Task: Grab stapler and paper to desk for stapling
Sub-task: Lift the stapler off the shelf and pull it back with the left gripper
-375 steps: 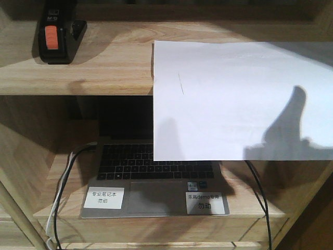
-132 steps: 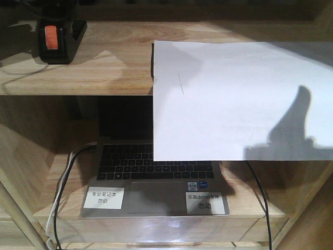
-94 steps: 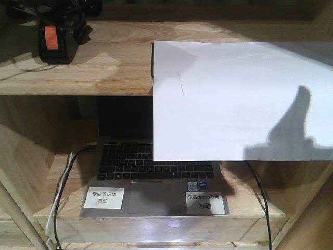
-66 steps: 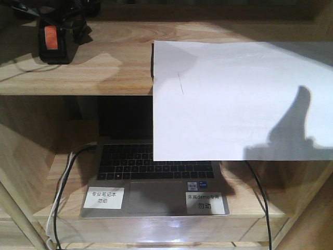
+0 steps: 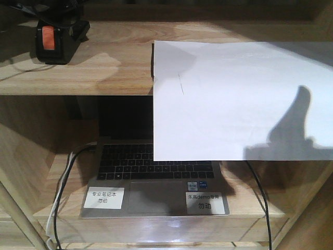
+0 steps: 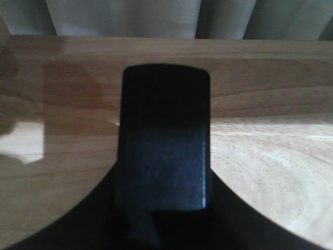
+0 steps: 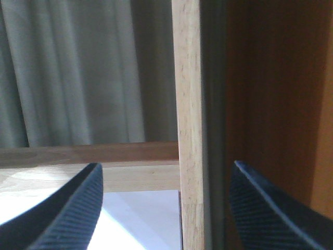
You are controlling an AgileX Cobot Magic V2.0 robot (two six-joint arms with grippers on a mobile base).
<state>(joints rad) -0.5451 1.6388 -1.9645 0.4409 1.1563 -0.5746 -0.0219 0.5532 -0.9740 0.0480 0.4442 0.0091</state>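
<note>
Stapler (image 5: pixel 49 44), small black plastic with orange-red patch, looks pinched by my left gripper (image 6: pixel 162 198) for lifting off pale wooden shelf (image 5: pixel 114 62); right gripper (image 7: pixel 166 169) spread, ready beside overhanging white paper sheet (image 5: pixel 234 94).

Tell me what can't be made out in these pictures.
Front view: the stapler lies in shadow, its top lost among dark shapes.
Front view: the overhanging paper hides the right part of the screen of the laptop.
Left wrist view: a blurred black block fills the middle, too close to identify.
</note>
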